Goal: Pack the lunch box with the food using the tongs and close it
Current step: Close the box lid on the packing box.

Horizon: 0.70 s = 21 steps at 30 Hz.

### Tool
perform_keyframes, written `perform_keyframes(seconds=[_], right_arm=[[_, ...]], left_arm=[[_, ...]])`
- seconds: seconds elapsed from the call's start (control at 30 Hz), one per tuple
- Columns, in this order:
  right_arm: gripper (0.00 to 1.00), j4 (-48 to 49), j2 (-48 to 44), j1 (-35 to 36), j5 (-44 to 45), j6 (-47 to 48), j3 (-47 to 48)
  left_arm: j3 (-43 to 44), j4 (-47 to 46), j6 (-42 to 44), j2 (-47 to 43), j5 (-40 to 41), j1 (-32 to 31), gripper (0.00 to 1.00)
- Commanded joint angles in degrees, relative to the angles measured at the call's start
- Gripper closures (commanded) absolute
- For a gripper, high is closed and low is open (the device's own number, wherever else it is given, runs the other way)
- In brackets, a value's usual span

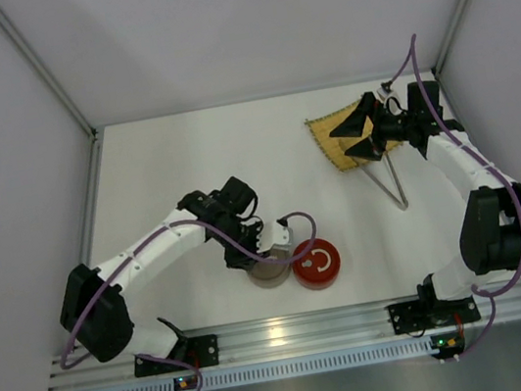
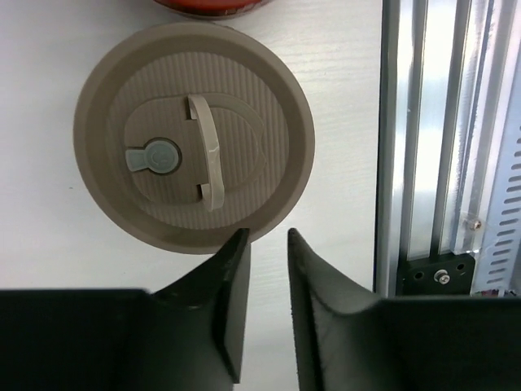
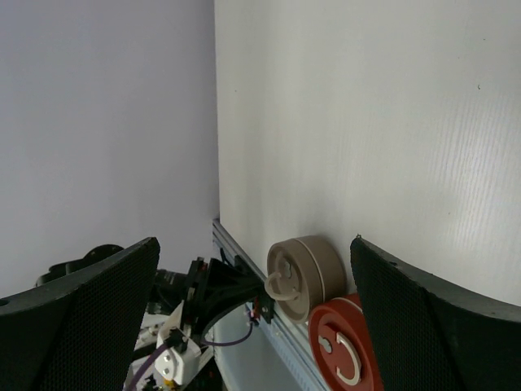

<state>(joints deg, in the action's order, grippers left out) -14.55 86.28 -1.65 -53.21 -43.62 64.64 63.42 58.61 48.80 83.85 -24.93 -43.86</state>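
- While the left jaws hang at the left rim of a round taupe plastic lunch box [image 2: 194,138], they stand slightly parted with only bare table showing in the narrow gap, pinching nothing. Whether a tip touches the rim cannot be told.
- The lunch box sits on the white table [image 1: 185,158] near its front edge with its ribbed lid on. A curved handle [image 2: 208,155] stands up from the lid's middle, and a small grey round plug [image 2: 159,156] sits just beside it.
- A round red container [image 1: 317,264] with a white hook-shaped mark on top stands right against the lunch box on its right side. Whether the two touch is unclear.
- A silver aluminium rail [image 2: 423,122] runs along the front edge of the table, close to the lunch box.
- The right jaws are spread wide and hold nothing. They hover over a yellow woven bamboo mat [image 1: 328,135] in the far right corner of the table.
- Slim silvery metal tongs [image 1: 390,180] lie flat on the table just in front of the mat. Their joined end points toward the front edge and their two thin arms run back toward the mat, where the tips are hidden under the right jaws. The tongs are well apart from the lunch box.
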Motion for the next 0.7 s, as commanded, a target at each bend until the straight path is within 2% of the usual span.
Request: perform_keyframes(seconds=[0.0, 0.03, 0.07, 0.2, 0.43, 0.67], right_arm=[[0.01, 1.01, -2.26, -0.46, -0.31, 0.29, 1.89], [0.0, 1.01, -2.34, -0.46, -0.31, 0.29, 1.89], [0.01, 1.18, -2.26, -0.46, -0.31, 0.29, 1.89], [0.01, 1.27, -2.08, -0.46, -0.4, 0.11, 1.89], [0.01, 1.36, -2.08, -0.37, -0.49, 0.11, 1.8], [0.01, 1.36, -1.73, -0.37, -0.49, 0.29, 1.89]], left_arm=[[2.76, 1.16, -2.19, -3.78, -3.81, 0.09, 0.73], [2.85, 0.29, -3.34, -4.13, -3.64, 0.09, 0.77], [2.85, -2.42, -4.57, -4.49, -3.2, 0.09, 0.86], [3.2, -7.36, -10.63, -4.67, -0.48, 0.0, 0.95], [1.97, -13.69, -14.78, -2.21, 5.41, 0.0, 1.0], [1.45, -11.59, -13.38, -0.36, 1.55, -0.88, 1.0]])
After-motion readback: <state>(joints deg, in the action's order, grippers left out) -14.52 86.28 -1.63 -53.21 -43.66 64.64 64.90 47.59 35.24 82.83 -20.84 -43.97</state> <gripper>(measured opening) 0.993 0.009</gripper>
